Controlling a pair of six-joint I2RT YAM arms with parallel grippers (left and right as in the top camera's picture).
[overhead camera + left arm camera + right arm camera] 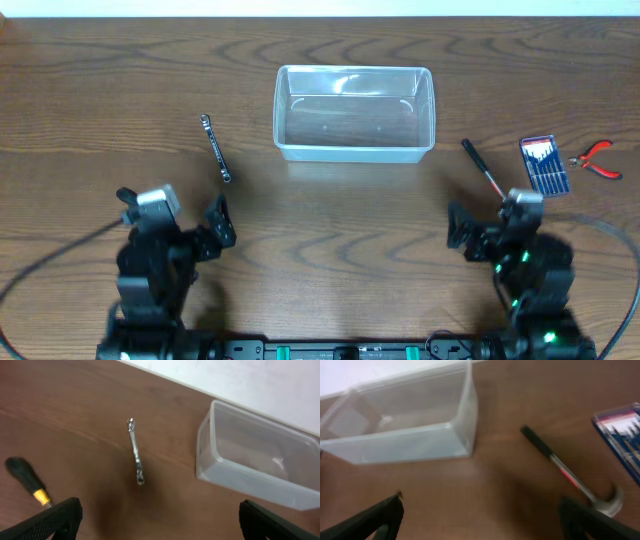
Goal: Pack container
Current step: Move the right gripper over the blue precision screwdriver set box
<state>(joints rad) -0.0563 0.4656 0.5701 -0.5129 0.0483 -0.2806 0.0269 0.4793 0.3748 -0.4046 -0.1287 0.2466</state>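
Observation:
The clear plastic container (350, 152) stands empty at the back middle of the table. It also shows in the left wrist view (250, 482) and the right wrist view (400, 445). My left gripper (175, 215) is open and empty near the front left, its fingers wide apart in its wrist view (160, 525). A silver wrench (216, 148) lies ahead of it (136, 452). My right gripper (505, 232) is open and empty at the front right (482, 520). A hammer (483, 170) lies just ahead of it (570, 472).
A blue screwdriver set (545, 165) and red pliers (598, 158) lie at the right; the set shows in the right wrist view (622, 435). A black-and-yellow screwdriver (27, 480) lies left of my left gripper. The table's back edge runs behind the container.

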